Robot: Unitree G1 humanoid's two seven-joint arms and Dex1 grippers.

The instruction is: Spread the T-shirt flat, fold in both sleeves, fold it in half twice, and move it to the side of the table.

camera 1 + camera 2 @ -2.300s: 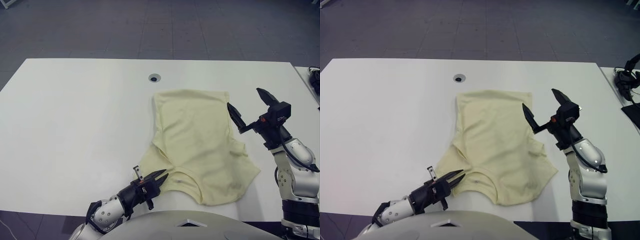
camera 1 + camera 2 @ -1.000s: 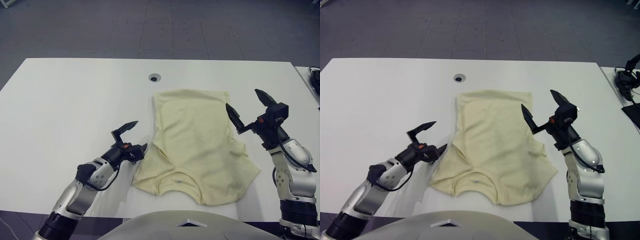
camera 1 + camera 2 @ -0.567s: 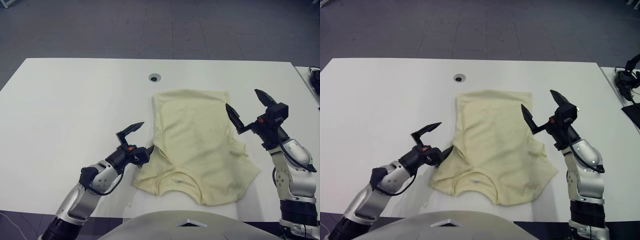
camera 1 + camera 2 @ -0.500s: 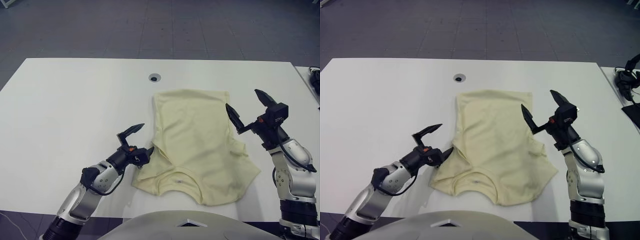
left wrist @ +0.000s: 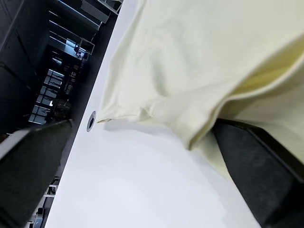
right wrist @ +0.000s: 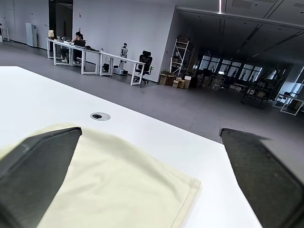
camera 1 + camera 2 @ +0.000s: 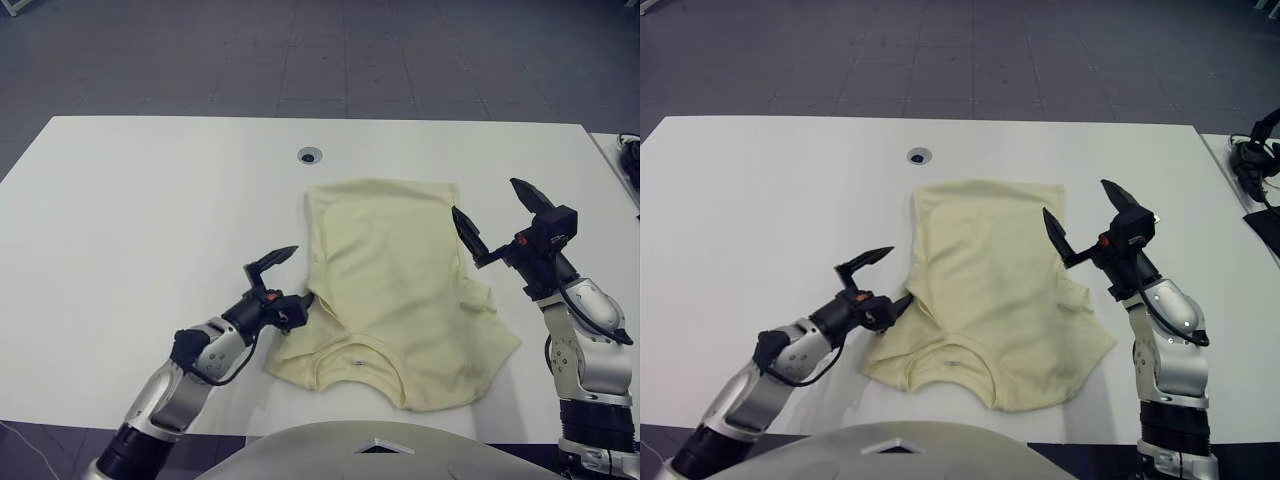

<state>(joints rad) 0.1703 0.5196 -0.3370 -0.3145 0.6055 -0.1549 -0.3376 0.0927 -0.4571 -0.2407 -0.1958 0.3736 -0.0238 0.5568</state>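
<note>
T-shirt (image 7: 395, 280) lay on table (image 7: 150, 200), right of centre, toward near edge. Cable hole (image 7: 309, 155) sat behind it. At its left edge, left gripper (image 7: 300, 274); over its right edge, right gripper (image 7: 487, 198).

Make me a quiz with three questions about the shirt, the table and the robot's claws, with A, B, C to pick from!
1. Where is the round hole in the table?
A. just beyond the far edge of the T-shirt
B. under the T-shirt
C. at the table's near edge

2. What colour is the T-shirt?
A. blue
B. pale yellow
C. red

3. How is the right gripper?
A. shut on the T-shirt
B. open, holding nothing
C. shut on a cup

Answers: 1 A, the hole sits on bare table just past the shirt's far edge. 2 B, the cloth is pale yellow all over. 3 B, its two fingers are spread wide with nothing between them.
</note>
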